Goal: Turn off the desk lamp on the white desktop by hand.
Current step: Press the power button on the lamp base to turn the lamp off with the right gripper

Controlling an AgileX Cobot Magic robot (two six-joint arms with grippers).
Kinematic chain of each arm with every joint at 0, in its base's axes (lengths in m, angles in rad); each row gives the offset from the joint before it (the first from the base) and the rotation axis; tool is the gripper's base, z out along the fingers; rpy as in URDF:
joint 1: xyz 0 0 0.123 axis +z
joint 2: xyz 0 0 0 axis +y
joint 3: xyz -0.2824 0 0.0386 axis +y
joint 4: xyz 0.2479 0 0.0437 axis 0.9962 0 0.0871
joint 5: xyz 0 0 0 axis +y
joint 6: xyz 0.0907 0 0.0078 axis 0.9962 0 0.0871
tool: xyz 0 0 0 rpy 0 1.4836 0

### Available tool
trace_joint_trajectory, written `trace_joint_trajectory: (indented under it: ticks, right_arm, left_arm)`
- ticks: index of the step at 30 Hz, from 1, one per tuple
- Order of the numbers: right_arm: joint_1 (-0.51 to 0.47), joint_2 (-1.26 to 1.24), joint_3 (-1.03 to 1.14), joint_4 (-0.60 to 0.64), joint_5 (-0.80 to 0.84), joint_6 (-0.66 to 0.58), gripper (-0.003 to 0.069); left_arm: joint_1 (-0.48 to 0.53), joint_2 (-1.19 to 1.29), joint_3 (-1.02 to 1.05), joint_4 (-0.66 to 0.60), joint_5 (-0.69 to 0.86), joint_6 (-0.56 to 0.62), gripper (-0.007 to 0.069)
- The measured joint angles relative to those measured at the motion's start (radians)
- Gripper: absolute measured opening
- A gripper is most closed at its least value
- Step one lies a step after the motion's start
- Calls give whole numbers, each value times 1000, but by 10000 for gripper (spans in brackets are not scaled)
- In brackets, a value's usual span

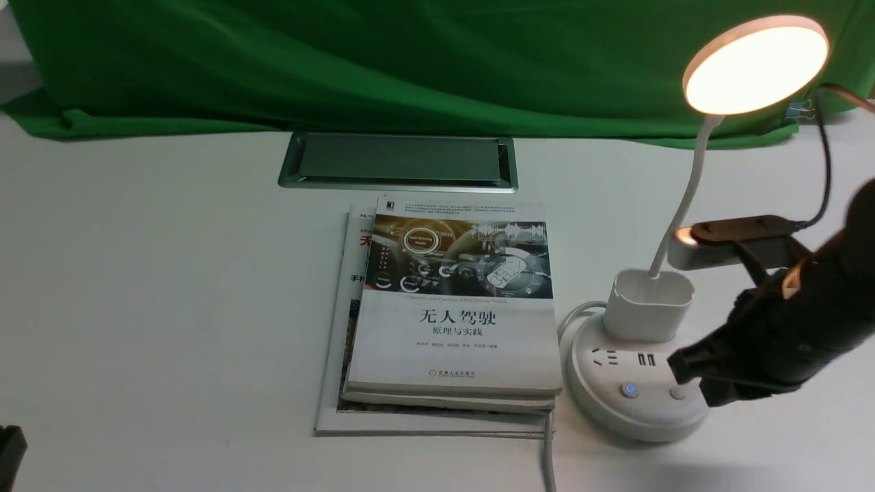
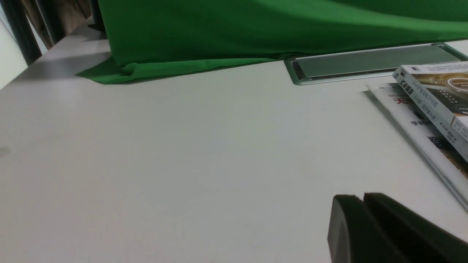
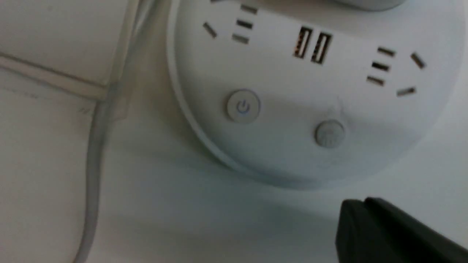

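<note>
Closed right gripper (image 3: 363, 204) hangs near the glowing desk lamp's (image 1: 629, 410) buttoned base, apparently shut to make a blunt tip for pressing.

1. Wide bare stretch of tabletop (image 1: 171, 294) left of the stacked books (image 1: 458, 321); open passage there.
2. Green cloth (image 1: 383, 61) bounds the far side.
3. Between books and lamp base (image 1: 639, 403): narrow gap, grey cable (image 1: 548, 451) running through.
4. Cup holder (image 1: 649, 307) and upright neck (image 1: 690, 184) block passage behind the base's buttons (image 1: 629, 390).
</note>
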Motion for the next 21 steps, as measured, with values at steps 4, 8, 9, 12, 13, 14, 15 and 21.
trace_joint_trajectory:
  ticks: [4, 8, 9, 12, 13, 14, 15, 21]
  right_arm:
    - [0, 38, -13, 1, -25, 7, 51]
    - [0, 62, -19, 17, -47, 7, 51]
    - [0, 69, -19, 20, -51, 7, 50]
    - [0, 81, -19, 29, -59, 7, 48]
    - [0, 83, -19, 31, -63, 7, 48]
    - [0, 84, -19, 33, -66, 7, 48]
    - [0, 84, -19, 34, -69, 7, 48]
    - [0, 90, -20, 38, -114, 7, 48]
  left_arm:
    - [0, 0, 0, 0, 0, 0, 20]
    - [0, 0, 0, 0, 0, 0, 20]
    - [0, 0, 0, 0, 0, 0, 20]
    - [0, 0, 0, 0, 0, 0, 20]
    - [0, 0, 0, 0, 0, 0, 20]
    - [0, 0, 0, 0, 0, 0, 20]
    - [0, 0, 0, 0, 0, 0, 20]
    - [0, 0, 0, 0, 0, 0, 20]
